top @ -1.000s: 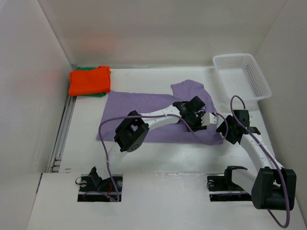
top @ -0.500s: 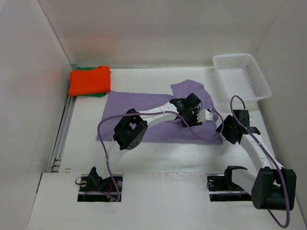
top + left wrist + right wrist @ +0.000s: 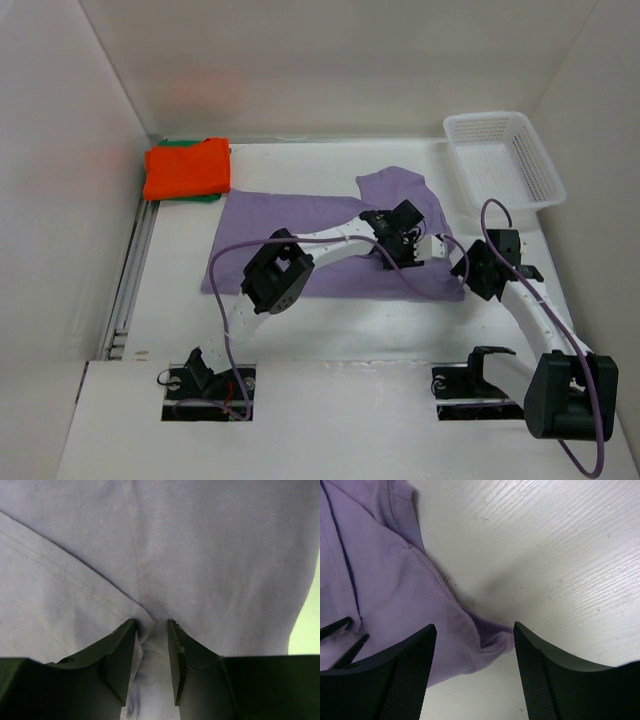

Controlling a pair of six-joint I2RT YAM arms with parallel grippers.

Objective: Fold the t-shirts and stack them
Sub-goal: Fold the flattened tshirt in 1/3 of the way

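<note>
Left gripper [image 3: 151,626] narrow, jaws closing on a small ridge of the purple t-shirt [image 3: 290,225], which lies spread flat in the middle of the table [image 3: 350,325]. Right gripper [image 3: 474,630] wide, holding nothing, low over the shirt's near right corner, one finger on each side of it. Orange t-shirt [image 3: 187,167] sits folded in the far left corner on top of the green t-shirt [image 3: 207,198]. White basket [image 3: 500,118] at far right.
</note>
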